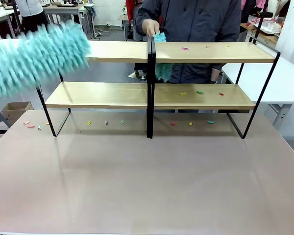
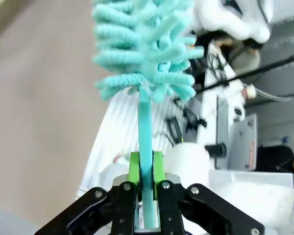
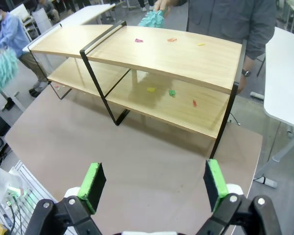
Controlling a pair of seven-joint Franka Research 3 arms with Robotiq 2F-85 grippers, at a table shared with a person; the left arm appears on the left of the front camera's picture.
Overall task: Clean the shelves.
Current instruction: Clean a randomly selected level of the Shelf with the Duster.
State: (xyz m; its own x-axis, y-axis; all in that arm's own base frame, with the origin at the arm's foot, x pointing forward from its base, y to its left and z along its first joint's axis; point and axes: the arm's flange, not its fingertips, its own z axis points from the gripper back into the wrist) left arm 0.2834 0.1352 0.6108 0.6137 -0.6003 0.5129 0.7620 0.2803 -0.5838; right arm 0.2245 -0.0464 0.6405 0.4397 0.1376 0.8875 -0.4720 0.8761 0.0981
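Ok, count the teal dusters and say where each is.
2. One duster, in the left gripper, near the shelves' left end; the other, in the person's hand behind the central post.

The shelves [image 1: 117, 51] stood across the far part of the tabletop [image 1: 147, 181], 2 boards, 1 above the other, w/ a post at the middle. A person [image 1: 196, 19] stood behind them, approx. at the middle. The person's duster [image 1: 160, 38] hung at the top board's back edge, just right of the post. The robot's duster [image 1: 34, 58] was at the left end, in front of the top board, its handle between the left gripper [image 2: 147, 171] fingers. Top-board scraps [image 1: 185, 48] and lower-board scraps [image 1: 199, 92] lay right of the post. Table scraps [image 1: 190, 124] lay under the shelves, both sides. A box [image 1: 17, 110] sat on the floor at left.
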